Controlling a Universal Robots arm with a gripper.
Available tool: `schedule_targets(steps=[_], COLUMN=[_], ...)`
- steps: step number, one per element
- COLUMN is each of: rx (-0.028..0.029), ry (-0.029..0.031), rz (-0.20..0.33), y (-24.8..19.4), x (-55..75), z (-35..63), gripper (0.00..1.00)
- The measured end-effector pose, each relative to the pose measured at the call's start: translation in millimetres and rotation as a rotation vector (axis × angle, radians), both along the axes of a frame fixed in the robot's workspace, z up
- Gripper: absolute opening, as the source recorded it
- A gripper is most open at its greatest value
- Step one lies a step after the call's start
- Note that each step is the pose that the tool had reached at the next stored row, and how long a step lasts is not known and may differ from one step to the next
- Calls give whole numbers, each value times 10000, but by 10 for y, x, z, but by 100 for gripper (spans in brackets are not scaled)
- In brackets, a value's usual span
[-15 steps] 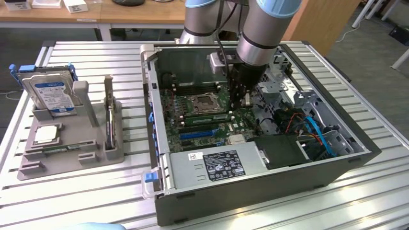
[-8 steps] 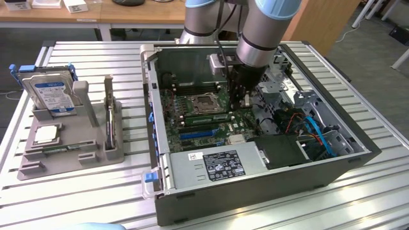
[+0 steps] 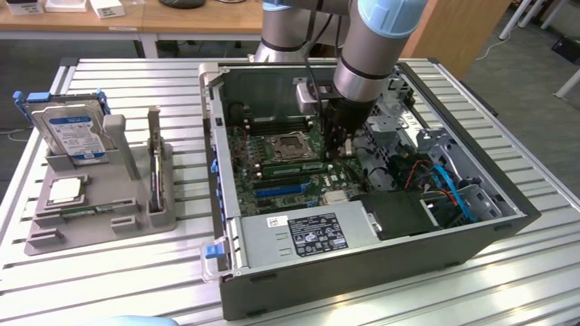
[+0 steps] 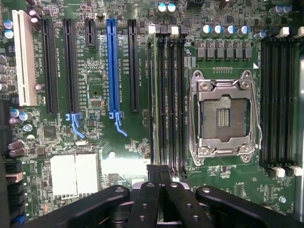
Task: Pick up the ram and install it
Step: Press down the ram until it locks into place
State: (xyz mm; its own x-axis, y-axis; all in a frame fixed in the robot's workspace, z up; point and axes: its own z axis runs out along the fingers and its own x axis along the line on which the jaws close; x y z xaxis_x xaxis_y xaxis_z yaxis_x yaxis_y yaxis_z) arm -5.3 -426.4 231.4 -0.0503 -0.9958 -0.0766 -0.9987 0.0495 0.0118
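The ram [image 4: 153, 95] is a thin green stick seen edge-on, standing in the memory slot nearest the blue expansion slot, beside the open processor socket [image 4: 223, 116]. In the exterior view the ram [image 3: 288, 165] shows as a pale green strip on the motherboard inside the open computer case [image 3: 363, 272]. My gripper [image 4: 159, 173] is shut, its black fingertips together right at one end of the stick. I cannot tell whether they touch it. The gripper [image 3: 343, 151] reaches straight down into the case from the arm above.
A grey tray [image 3: 54, 238] at the exterior view's left holds a blue-labelled hard drive [image 3: 77, 136] and a small square processor chip [image 3: 65, 191]. Blue and orange cables [image 3: 449, 187] and a drive cage crowd the case on the exterior view's right. Black memory slots [image 4: 278, 99] flank the socket.
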Motion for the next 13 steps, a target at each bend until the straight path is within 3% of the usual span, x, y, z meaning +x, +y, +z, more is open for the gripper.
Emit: schedule_targets(steps=[13], rx=[-4], ry=[0], rz=[-1], y=[0], x=[-2], z=[-49], gripper=[10])
